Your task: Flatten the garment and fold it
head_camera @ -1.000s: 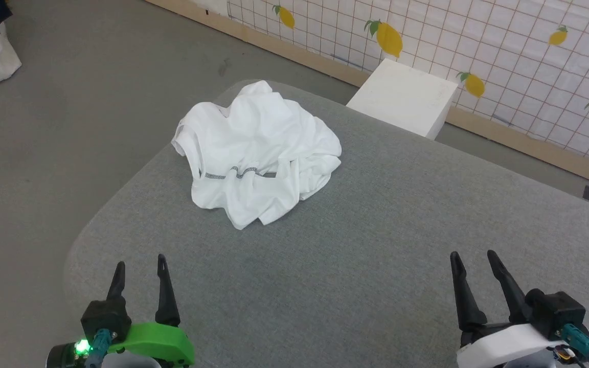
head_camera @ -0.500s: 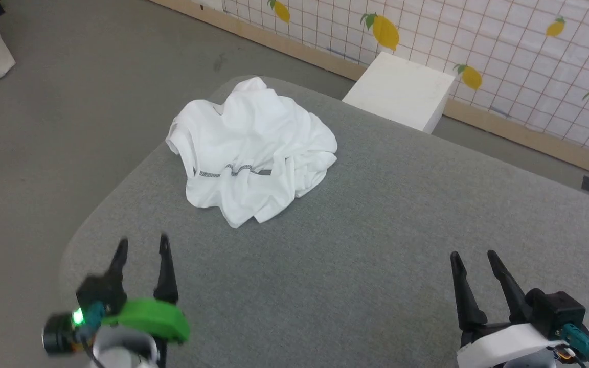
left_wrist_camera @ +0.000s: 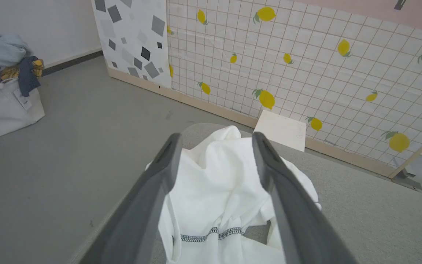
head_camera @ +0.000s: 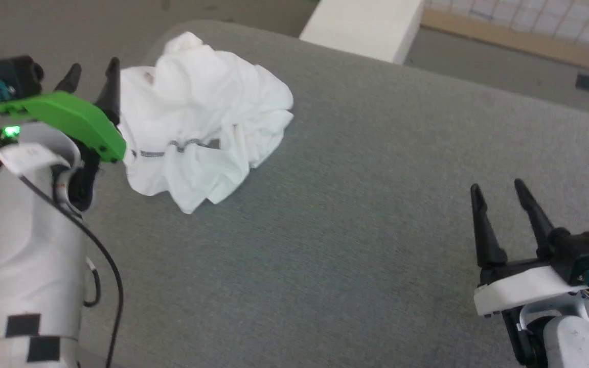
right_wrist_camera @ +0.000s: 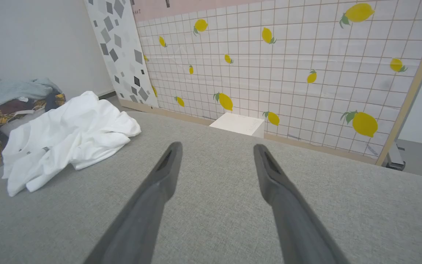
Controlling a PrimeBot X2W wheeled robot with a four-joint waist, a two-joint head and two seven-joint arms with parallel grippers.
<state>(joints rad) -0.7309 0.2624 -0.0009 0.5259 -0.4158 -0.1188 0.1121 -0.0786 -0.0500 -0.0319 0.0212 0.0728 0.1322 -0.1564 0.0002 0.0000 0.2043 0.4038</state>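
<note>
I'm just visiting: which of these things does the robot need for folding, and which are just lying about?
For the job:
crumpled white garment; grey padded table under it; left end effector, open, near the garment; right end effector, open.

Just lying about:
white box; bag heaped with clothes; lemon-patterned wall panel.

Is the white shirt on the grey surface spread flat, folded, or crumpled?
Crumpled. The white soft fabric shirt lies in a bunched heap on the grey cloth-covered table, with many wrinkles and overlapping layers.
</note>
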